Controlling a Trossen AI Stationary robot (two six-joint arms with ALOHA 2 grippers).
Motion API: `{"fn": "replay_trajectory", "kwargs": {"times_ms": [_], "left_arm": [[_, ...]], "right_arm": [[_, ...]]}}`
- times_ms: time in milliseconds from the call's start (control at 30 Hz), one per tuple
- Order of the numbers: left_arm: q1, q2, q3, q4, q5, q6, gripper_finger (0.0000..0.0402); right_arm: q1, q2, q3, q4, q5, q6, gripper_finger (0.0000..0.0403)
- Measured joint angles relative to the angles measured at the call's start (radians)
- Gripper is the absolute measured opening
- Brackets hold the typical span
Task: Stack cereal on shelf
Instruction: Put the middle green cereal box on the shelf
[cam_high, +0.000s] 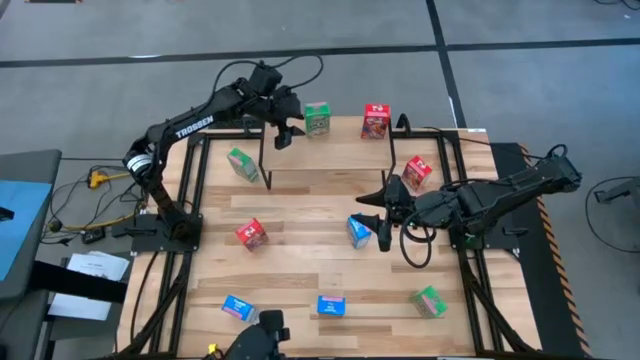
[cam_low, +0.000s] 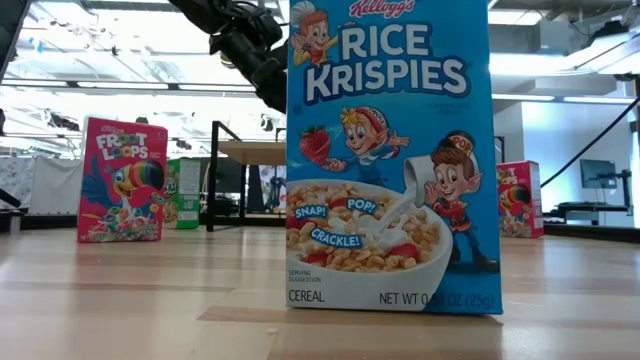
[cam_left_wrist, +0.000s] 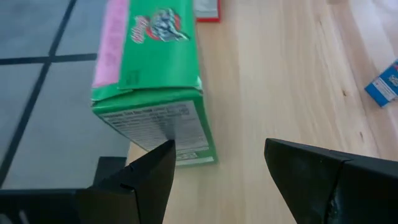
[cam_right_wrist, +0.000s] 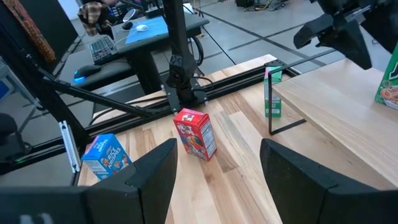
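On slatted wood we see glossy cardboard boxes. Left gripper (cam_high: 283, 133) hangs over the shelf (cam_high: 330, 178), jaws apart beside a green box (cam_high: 317, 119); right gripper (cam_high: 372, 222) apart, empty.

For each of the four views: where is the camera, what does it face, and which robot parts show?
High: overhead, straight down; both arms, the shelf.
Low: table height, level across; blue box up close, an arm above.
Left wrist: past open left pincer at green box by the table edge.
Right wrist: past open right pincer at red box.
Shared: that red box also shows from overhead.
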Motion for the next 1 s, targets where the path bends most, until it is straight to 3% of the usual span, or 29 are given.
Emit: {"fn": "replay_trajectory", "kwargs": {"times_ms": [1000], "left_arm": [[-0.024,0.000,0.000,0.125,-0.086,-0.094,0.0238]], "right_arm": [[0.000,0.000,0.000,-0.001,0.000,-0.002,0.0256]]}}
